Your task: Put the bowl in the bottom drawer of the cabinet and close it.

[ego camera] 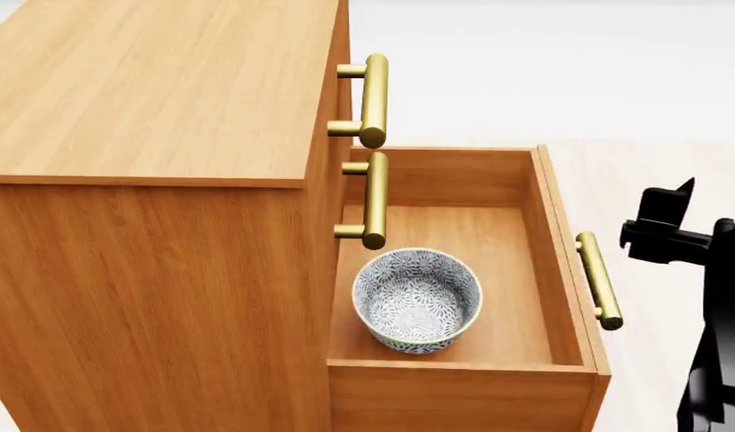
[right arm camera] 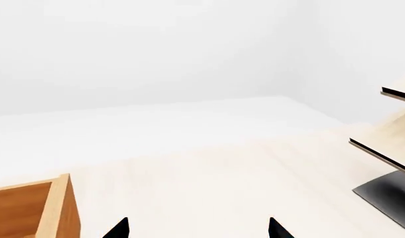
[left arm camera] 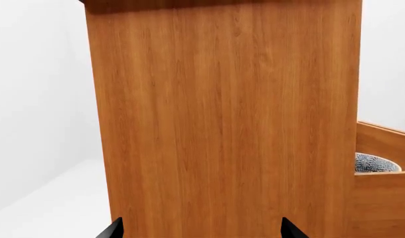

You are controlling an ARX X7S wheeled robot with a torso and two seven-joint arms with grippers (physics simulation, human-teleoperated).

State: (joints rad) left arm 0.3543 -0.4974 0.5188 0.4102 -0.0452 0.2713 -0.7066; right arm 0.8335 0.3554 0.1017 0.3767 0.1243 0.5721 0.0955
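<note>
The bowl (ego camera: pixel 416 299), white-grey with a blue-grey leafy pattern, stands upright inside the bottom drawer (ego camera: pixel 529 216). That drawer is pulled far out of the cabinet (ego camera: pixel 151 90), its brass handle (ego camera: pixel 597 279) facing my right arm (ego camera: pixel 669 232). In the left wrist view the cabinet's side panel (left arm camera: pixel 222 119) fills the picture, and the bowl (left arm camera: pixel 374 162) peeks over the drawer wall (left arm camera: pixel 380 198). My left gripper (left arm camera: pixel 202 230) is open, close to that panel. My right gripper (right arm camera: pixel 198 229) is open over bare floor with nothing between its fingers, and a drawer corner (right arm camera: pixel 53 208) lies beside it.
The two upper drawers are shut, their brass handles (ego camera: pixel 373 99) (ego camera: pixel 374 200) jutting out over the open drawer. A pale slanted rack (right arm camera: pixel 387 148) on a dark base stands off to one side in the right wrist view. Pale floor surrounds the cabinet.
</note>
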